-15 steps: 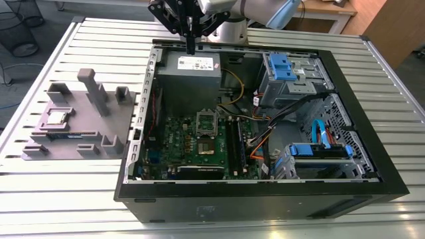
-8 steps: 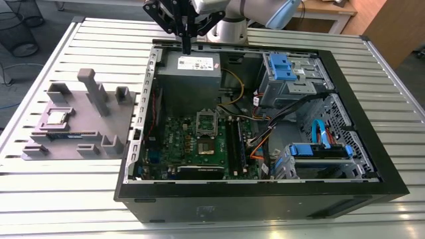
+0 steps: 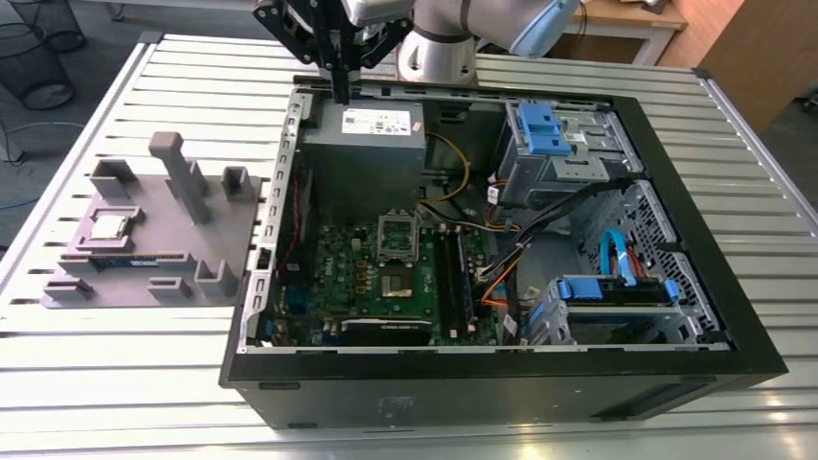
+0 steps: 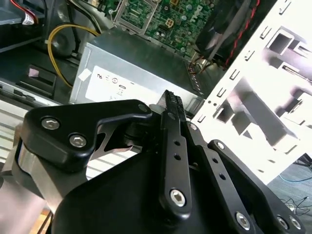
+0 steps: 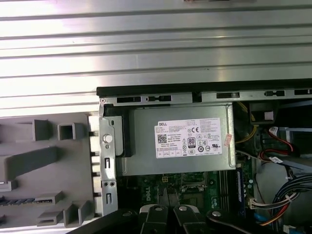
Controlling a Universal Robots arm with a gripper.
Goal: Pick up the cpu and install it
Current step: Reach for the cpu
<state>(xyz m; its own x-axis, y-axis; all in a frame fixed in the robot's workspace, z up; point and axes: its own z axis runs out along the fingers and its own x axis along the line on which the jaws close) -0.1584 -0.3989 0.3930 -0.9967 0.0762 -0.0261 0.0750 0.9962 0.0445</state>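
While well apart from the cpu (image 3: 107, 226), fingers (image 3: 341, 81) together, vertical.

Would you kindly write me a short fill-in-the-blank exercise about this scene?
1. The cpu rests on the grey holder, ____ the computer case.
2. The gripper hangs above the case's power ____.
3. The gripper holds ____.
Missing words: outside; supply; nothing.

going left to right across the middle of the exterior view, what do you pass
cpu on the grey holder → motherboard → blue drive tray
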